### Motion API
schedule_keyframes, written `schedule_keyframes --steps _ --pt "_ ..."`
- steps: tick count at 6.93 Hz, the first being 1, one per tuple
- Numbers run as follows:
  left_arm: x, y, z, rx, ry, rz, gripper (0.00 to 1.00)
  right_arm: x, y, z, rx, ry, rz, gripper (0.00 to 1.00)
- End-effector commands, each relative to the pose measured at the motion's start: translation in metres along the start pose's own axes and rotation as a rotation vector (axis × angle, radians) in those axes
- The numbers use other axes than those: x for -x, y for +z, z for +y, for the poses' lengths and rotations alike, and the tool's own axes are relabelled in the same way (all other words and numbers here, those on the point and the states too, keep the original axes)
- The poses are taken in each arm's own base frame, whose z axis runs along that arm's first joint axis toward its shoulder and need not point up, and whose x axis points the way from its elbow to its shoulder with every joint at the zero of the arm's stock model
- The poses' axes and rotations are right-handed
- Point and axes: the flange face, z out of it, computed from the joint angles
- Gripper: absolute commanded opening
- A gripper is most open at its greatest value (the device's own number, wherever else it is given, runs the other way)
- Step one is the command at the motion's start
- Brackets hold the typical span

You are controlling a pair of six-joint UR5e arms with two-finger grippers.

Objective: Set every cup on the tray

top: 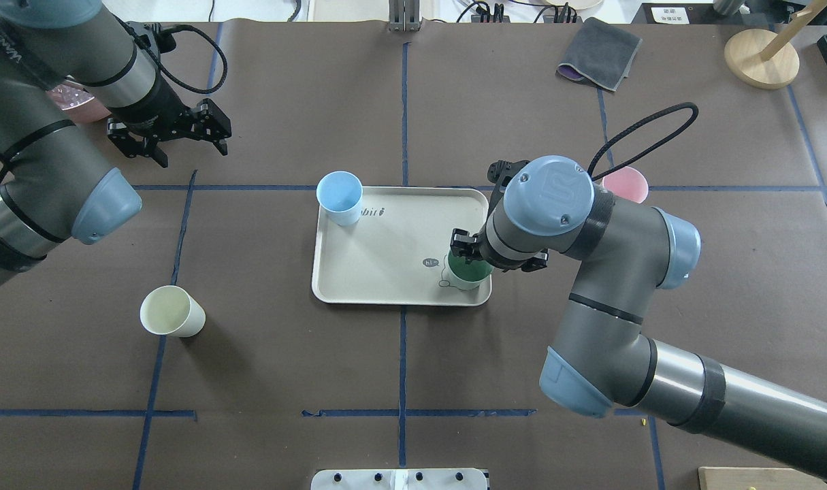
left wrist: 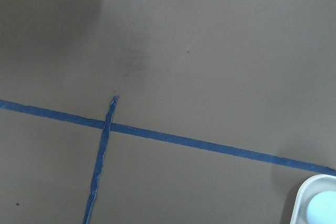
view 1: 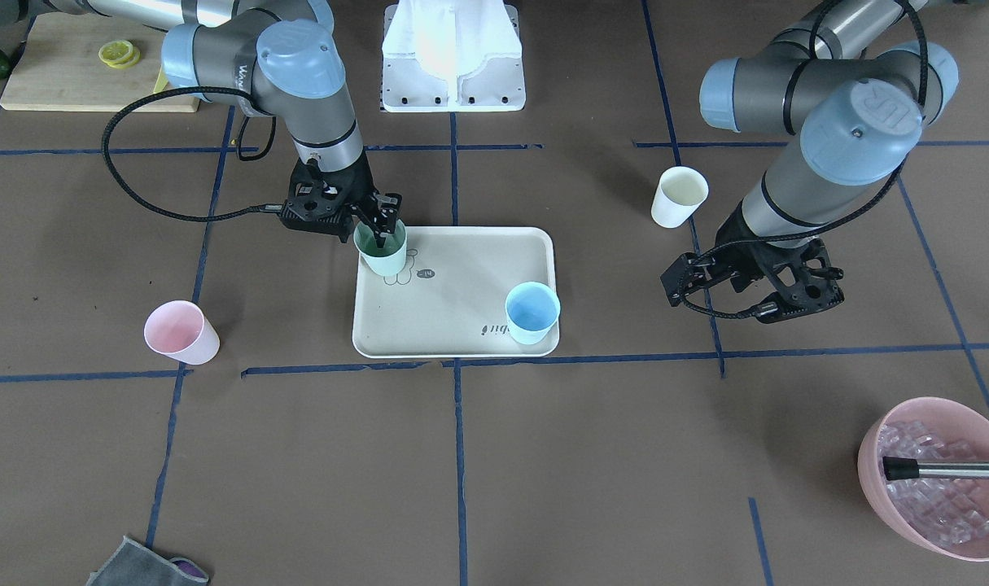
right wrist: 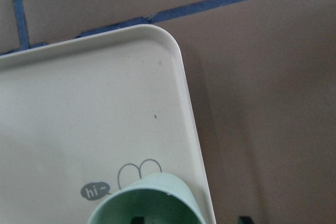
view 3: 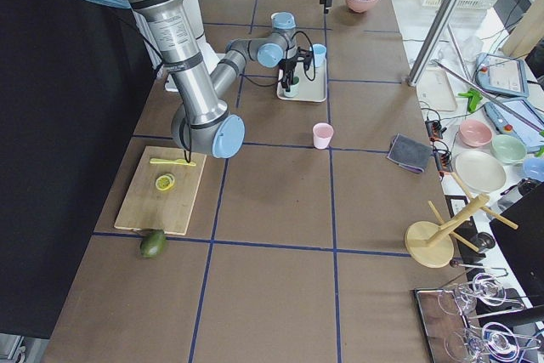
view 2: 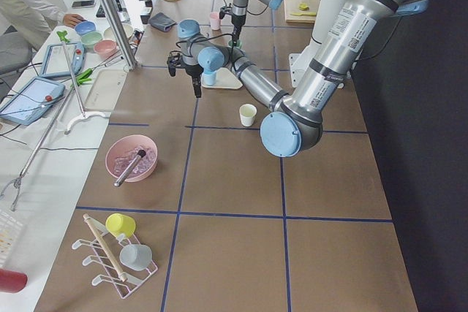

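pastel green cup (view 1: 382, 251) stands upright on the tray (view 1: 461, 281), in the corner nearest the robot on its right-arm side, and it covers part of the printed bear drawing (right wrist: 137, 170). your right gripper (view 1: 384, 226) points down over it with its jaws spread. in the right wrist view you can see one fingertip inside the cup's mouth and the other outside, past the tray's rim, with a gap between that outer finger and the cup. so the cup's wall sits between the fingers and nothing pinches it.

the light blue cup (view 1: 532, 313) stands upright in the diagonally opposite corner of the tray, just beside the script. the cream cup (view 1: 679, 196) is upright on the brown table (view 1: 543, 456), off the tray on the left arm's side. your left gripper (top: 190, 148) hangs over bare table apart from that cup, jaws spread, with nothing between them. the pink cup (view 1: 181, 332) stands on the table well apart from the tray, on the right arm's side.
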Motion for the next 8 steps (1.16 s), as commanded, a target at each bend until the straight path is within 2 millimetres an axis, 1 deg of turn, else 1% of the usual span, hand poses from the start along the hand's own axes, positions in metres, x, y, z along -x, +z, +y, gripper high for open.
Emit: schedule_keyframes --steps 1,2,3,4,5,6,7,8 --pt "0.001 0.0 0.0 0.0 -0.001 -0.001 0.99 -0.016 -0.05 -0.046 0.043 0.007 -0.063 1.0" --pt "0.0 0.0 0.001 0.001 0.004 0.0 0.99 -0.036 -0.057 -0.067 0.049 -0.034 -0.062 1.0" --pt "0.009 0.001 0.004 0.003 -0.001 -0.004 0.99 -0.06 -0.056 -0.089 0.026 -0.105 -0.037 1.0" --pt "0.023 -0.002 0.013 0.003 -0.001 -0.002 0.99 -0.087 -0.071 -0.119 0.036 -0.156 0.009 1.0" --pt "0.051 -0.011 0.037 0.0 0.005 0.003 0.99 -0.117 -0.096 -0.155 0.045 -0.237 0.046 1.0" --pt "0.08 -0.019 0.059 0.0 0.005 0.0 1.0 -0.158 -0.092 -0.171 0.049 -0.325 0.081 1.0" --pt "0.105 -0.022 0.08 -0.002 0.007 -0.001 1.0 -0.186 -0.092 -0.181 0.066 -0.346 0.086 1.0" --pt "0.126 -0.024 0.103 0.0 0.014 0.006 1.0 -0.201 -0.095 -0.185 0.084 -0.338 0.074 1.0"
